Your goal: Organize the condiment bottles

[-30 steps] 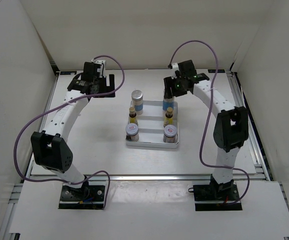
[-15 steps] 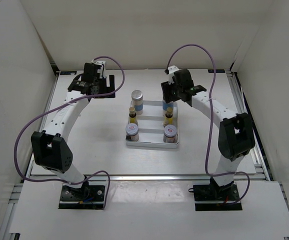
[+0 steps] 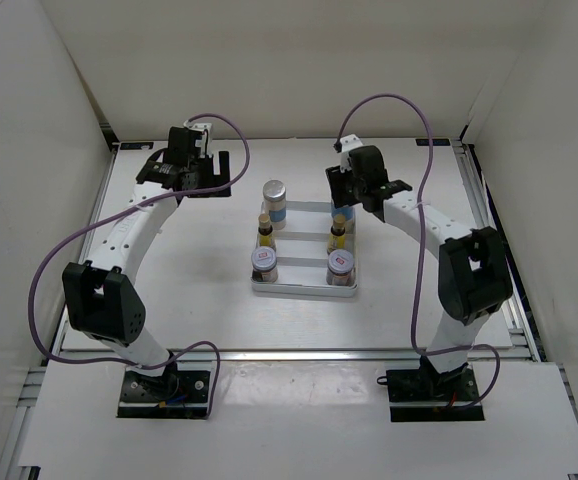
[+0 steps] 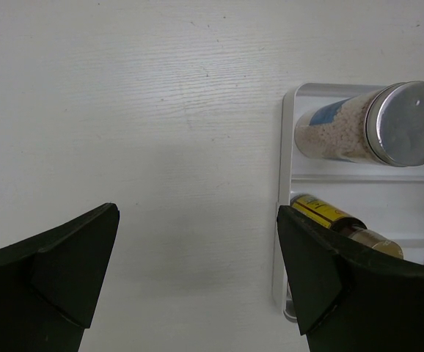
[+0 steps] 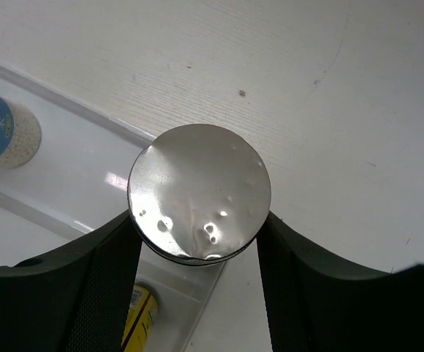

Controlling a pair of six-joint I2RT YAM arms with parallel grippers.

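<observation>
Closest to the arm bases, a shallow white rectangular tray (image 3: 304, 289) sits on the white table (image 3: 169, 290). At its near end stand a squat jar with a silver lid (image 3: 264, 261) on the left and a second squat silver-lidded jar (image 3: 341, 264) on the right. Behind them come a slim yellow bottle with a tan cap (image 3: 265, 230) and a second slim yellow bottle (image 3: 338, 231). At the far left of the tray stands a tall white bottle with a silver cap and blue label (image 3: 274, 200).

What matters is the far right corner. There the right gripper (image 5: 197, 216) is closed on the round cap of the other tall white bottle (image 5: 199, 183). That bottle is right under the gripper and stands straight up. I think the next move should go straight down, not sideways.

The left gripper (image 4: 197, 220) is wide open and holds nothing, over bare table left of the tray, so the right arm is the nearer one.

From above, the right gripper hides the upper part of that bottle. The wrist view shows only its cap, so I cannot tell if its bottom touches the tray.
</observation>
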